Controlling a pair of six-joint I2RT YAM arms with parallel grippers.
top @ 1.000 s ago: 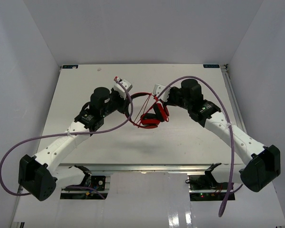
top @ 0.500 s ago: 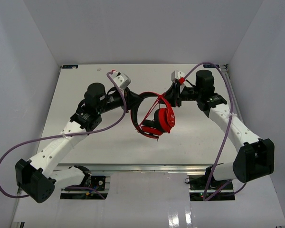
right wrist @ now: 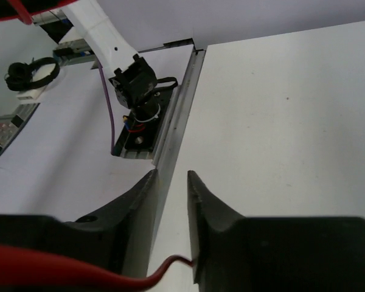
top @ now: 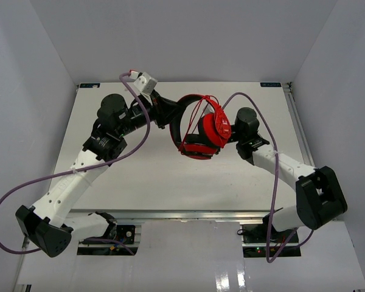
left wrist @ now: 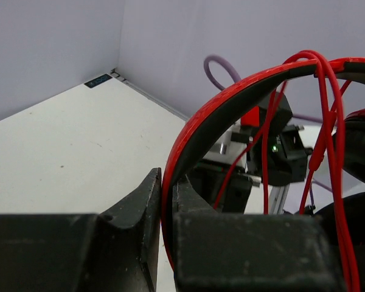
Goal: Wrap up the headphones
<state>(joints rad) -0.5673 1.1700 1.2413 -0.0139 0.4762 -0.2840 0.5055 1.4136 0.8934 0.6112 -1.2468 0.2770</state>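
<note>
Red headphones [top: 202,131] hang in the air over the middle of the table [top: 140,173], between the two arms. The left gripper [left wrist: 167,179] is clamped on the headband [left wrist: 231,103] at its 9 o'clock side. In the left wrist view the red-and-black band sits tight between both fingers. The thin red cord [left wrist: 324,121] runs in several strands across the band's arch, from the top at 12 o'clock down toward the cups at 6 o'clock. One round cup [top: 220,126] faces 3 o'clock and hides the right gripper [right wrist: 169,177] from above. In the right wrist view its fingers stand close together with a slim gap at the tips. A strand of cord leads in low between them, but I cannot tell whether it is pinched.
</note>
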